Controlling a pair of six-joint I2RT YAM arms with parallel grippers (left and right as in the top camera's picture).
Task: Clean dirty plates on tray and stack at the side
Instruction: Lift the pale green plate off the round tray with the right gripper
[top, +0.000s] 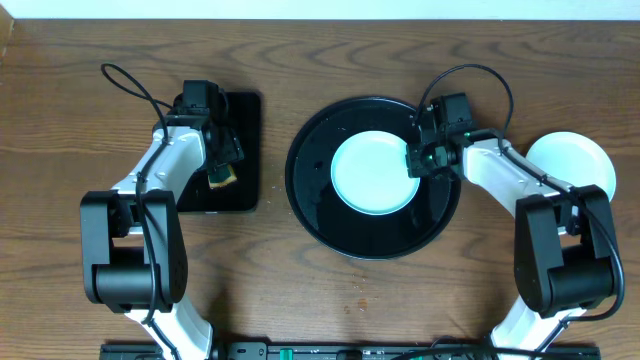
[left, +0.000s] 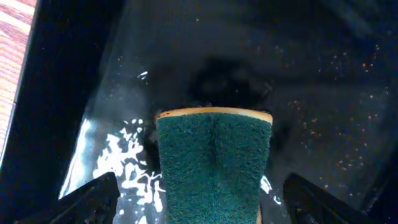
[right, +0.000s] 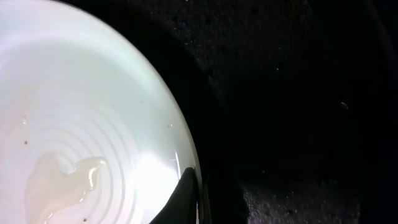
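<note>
Overhead view: I see the plate (top: 372, 172) in the round tray (top: 325, 225).
Right pincer (top: 418, 158): pinching the plate's edge.
Left pincer (left: 199, 193): spread around the sponge (left: 214, 149).
Worry: thin grip, so the wet plate could slip.

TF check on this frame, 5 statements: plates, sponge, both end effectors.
1. A mint-blue plate lies on the round black tray. True.
2. The sponge sits on the round tray. False: it is on the rectangular black tray at the left.
3. The left end effector is clamped on the sponge. False: its fingers stand open either side of the sponge, clear of it.
4. The right end effector is shut at the mint-blue plate's right rim. True.
5. Three plates are on the round tray. False: only one; a pale plate lies off it at the right.
</note>
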